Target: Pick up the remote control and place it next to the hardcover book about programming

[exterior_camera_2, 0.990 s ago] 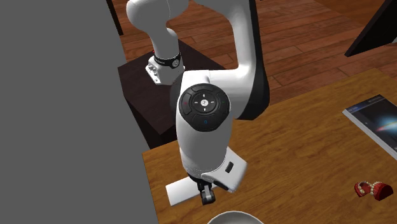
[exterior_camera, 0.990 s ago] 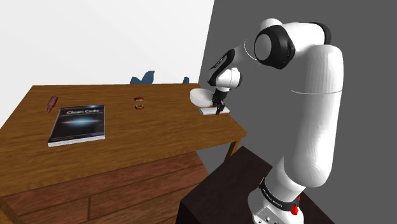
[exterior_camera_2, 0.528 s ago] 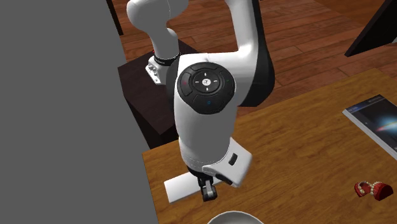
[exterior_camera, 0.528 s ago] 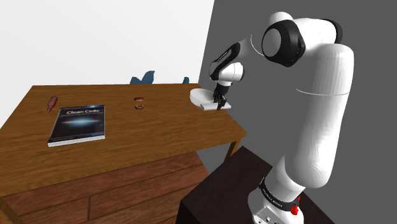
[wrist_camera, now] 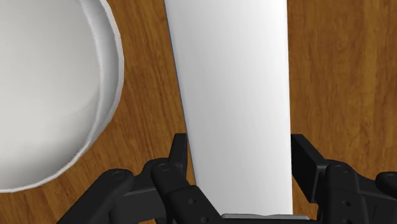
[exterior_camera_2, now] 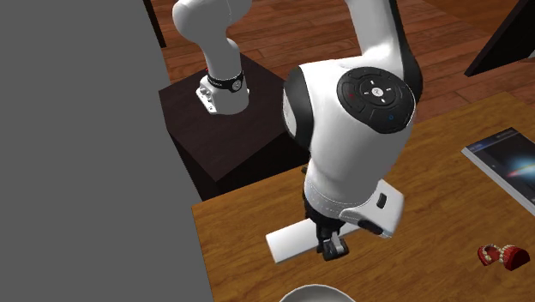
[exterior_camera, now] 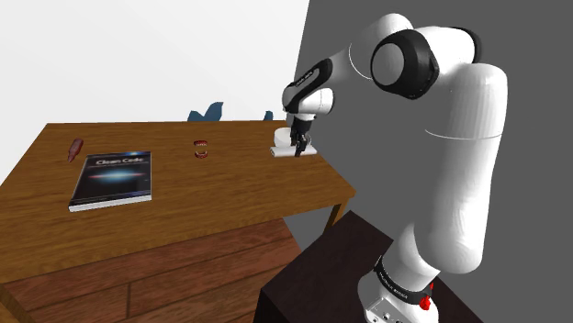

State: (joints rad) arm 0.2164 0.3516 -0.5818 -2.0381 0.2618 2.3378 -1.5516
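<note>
The remote control is drawn as a plain white flat slab, and my gripper is shut on it. It hangs low over the far right part of the wooden table. In the wrist view the black fingers clasp the remote's long sides. The second exterior view has the remote sticking out sideways from the gripper. The hardcover book, dark with a blue cover picture, lies flat far off toward the shoulder view's left; its corner is at the second exterior view's right edge.
A white bowl stands on the table right beside the held remote, its rim at the second exterior view's bottom edge. A small red object and a brown one lie near the table's far edge. The table's right edge is close.
The arm has swung toward the shoulder view's left with the remote still clasped, carrying it off its spot near the table's right edge and in front of the bowl.
</note>
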